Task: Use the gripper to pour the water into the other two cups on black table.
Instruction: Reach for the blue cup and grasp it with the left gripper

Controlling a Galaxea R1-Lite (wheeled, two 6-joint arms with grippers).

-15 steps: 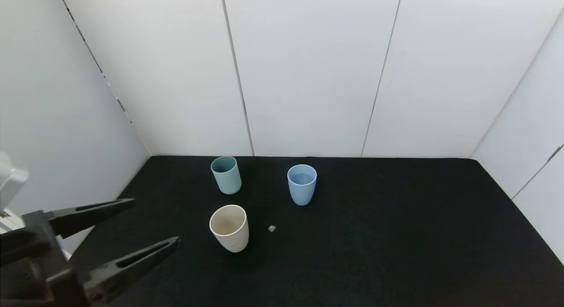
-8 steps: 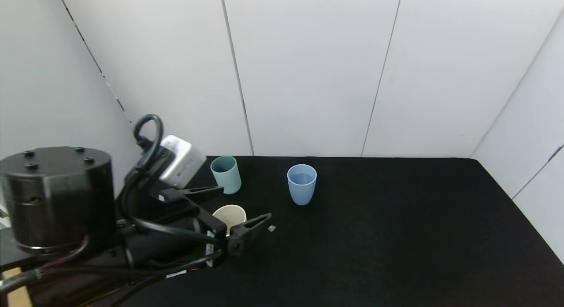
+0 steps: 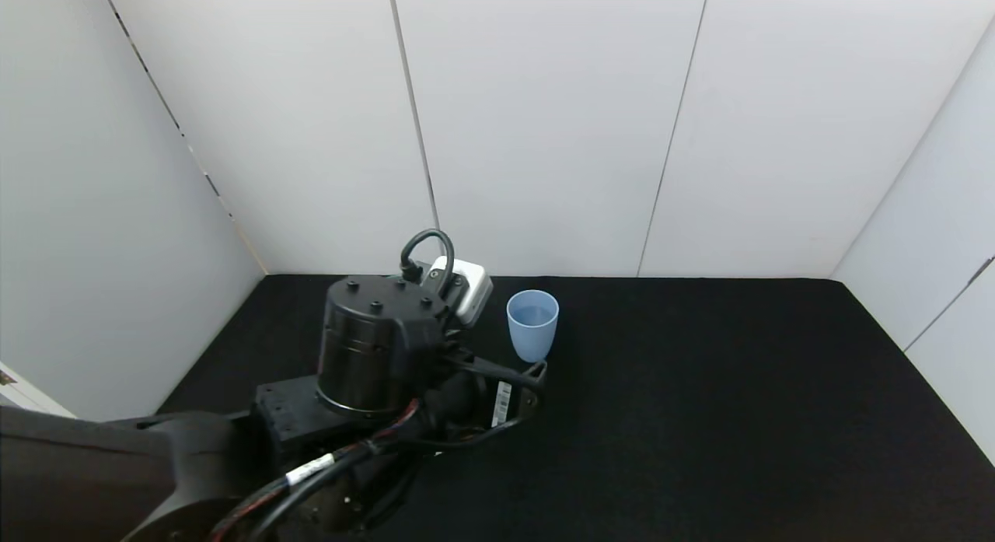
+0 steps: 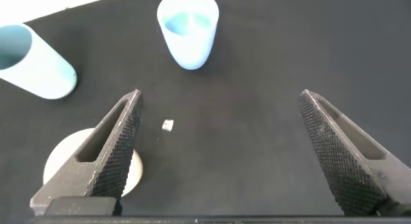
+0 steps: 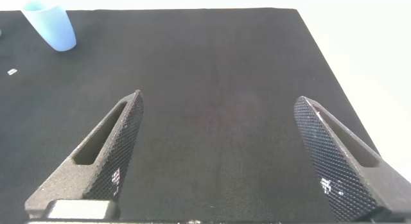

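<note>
A light blue cup (image 3: pixel 532 325) holding water (image 4: pixel 187 22) stands upright near the black table's (image 3: pixel 738 417) back edge, open tabletop to its right. The left gripper (image 4: pixel 225 153), jaws wide apart and empty, hovers just short of it, above the cream cup (image 4: pixel 135 176); the teal cup (image 4: pixel 32 54) and a small scrap (image 4: pixel 167 125) sit nearby. The right gripper (image 5: pixel 221 160) hangs open over bare table.

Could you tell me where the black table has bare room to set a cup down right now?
The table is bare from the light blue cup across to the right wall and the near edge. It is crowded on the left: the open left gripper hangs near the blue, teal and cream cups.
</note>
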